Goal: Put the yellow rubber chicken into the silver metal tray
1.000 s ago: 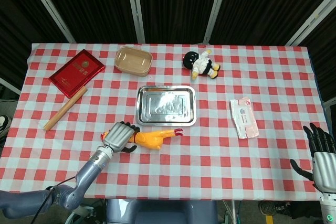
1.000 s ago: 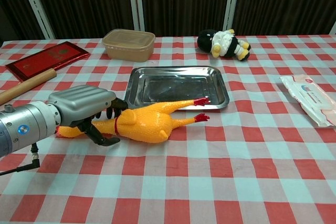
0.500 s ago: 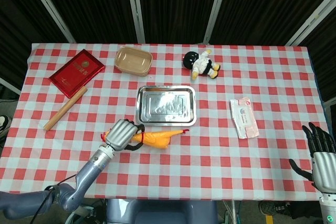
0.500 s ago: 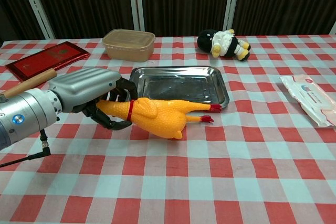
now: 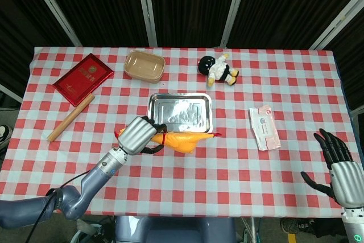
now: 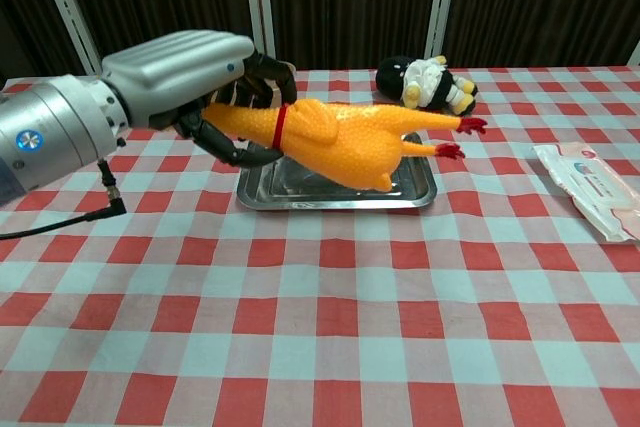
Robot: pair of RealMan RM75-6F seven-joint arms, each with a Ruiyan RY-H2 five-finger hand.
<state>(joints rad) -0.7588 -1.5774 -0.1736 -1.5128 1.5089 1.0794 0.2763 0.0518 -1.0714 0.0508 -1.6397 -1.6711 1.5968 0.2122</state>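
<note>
My left hand grips the yellow rubber chicken by its neck and holds it in the air, lying roughly level with its red feet pointing right. In the chest view the chicken hangs over the silver metal tray; in the head view it sits along the front rim of the tray. My right hand is open at the lower right edge of the head view, far from the tray.
A tan plastic tub and a black-and-white plush toy lie behind the tray. A red booklet and a wooden rod are at the left. A white packet lies to the right.
My left hand has lifted the chicken off the cloth and carried it up and toward the tray. My right hand has moved slightly up and left.
</note>
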